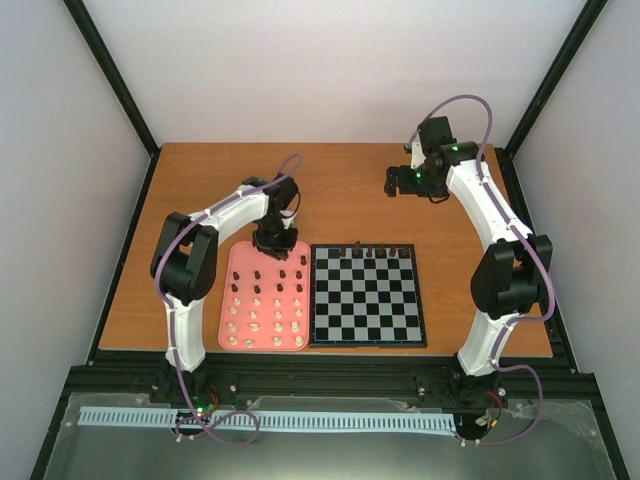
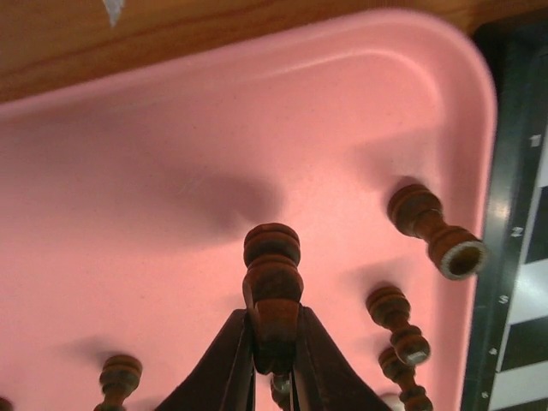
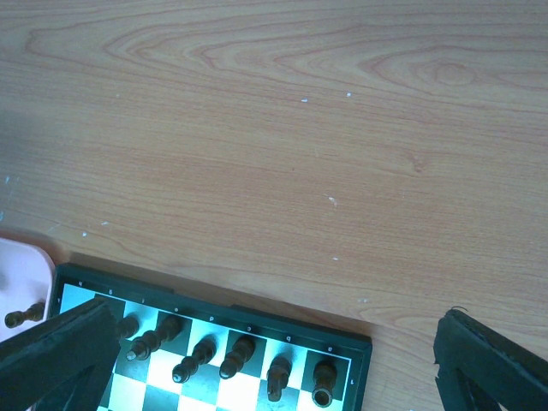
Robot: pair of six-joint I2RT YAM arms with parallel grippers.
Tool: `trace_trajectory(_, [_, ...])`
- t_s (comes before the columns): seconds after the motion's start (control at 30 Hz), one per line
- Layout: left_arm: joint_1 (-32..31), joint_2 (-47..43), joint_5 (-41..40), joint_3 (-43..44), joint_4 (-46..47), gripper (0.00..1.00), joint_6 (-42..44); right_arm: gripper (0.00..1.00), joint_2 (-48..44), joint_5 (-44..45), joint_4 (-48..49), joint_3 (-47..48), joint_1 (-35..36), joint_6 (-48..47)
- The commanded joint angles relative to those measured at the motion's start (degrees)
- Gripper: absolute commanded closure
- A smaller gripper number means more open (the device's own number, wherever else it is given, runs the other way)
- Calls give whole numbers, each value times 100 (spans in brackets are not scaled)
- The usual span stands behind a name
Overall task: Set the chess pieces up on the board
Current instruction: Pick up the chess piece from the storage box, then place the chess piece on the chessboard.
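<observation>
wooden table carries the board toward its near edge, with the pink tray just beside the board's left edge. both wrist views cut these off. the right wrist shows only the board's far strip. the left wrist shows one tray corner and a sliver of board border.

left gripper sits low over the tray's far end, pinched tight on a dark chess piece. the fingers cover one end of that piece, so i cannot tell whether it touches the tray or is lifted. from above, the gripper itself hides this spot.

right gripper hangs over bare table beyond the board, spread wide, holding nothing. its fingers are cropped at the frame's lower corners.

dark pieces line the board's far row; six show from the right wrist, some cropped. remaining chess pieces sit in rows on the tray, dark farther, cream nearer. they are too small from above to tell types.
</observation>
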Motion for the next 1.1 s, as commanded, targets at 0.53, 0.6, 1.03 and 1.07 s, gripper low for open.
trace_trajectory(0.53, [-1091,1049,493,2587,-1251,92,276,0,-40,58,22,-15,-30,-64])
trace_trajectory(0.6, [-1109,1168,515,2706,-1270,92,277,0,-33,56,24,-16,-30,-61])
trace_trajectory(1.03, [-1185,1760,701,3323,-1281,92,228,0,-42,89,35,-72,-34,-107])
trace_trajectory(1.07, [-1192,1778,708,3337,-1273,92,224,0,-39,82,33,-67,-39,-107])
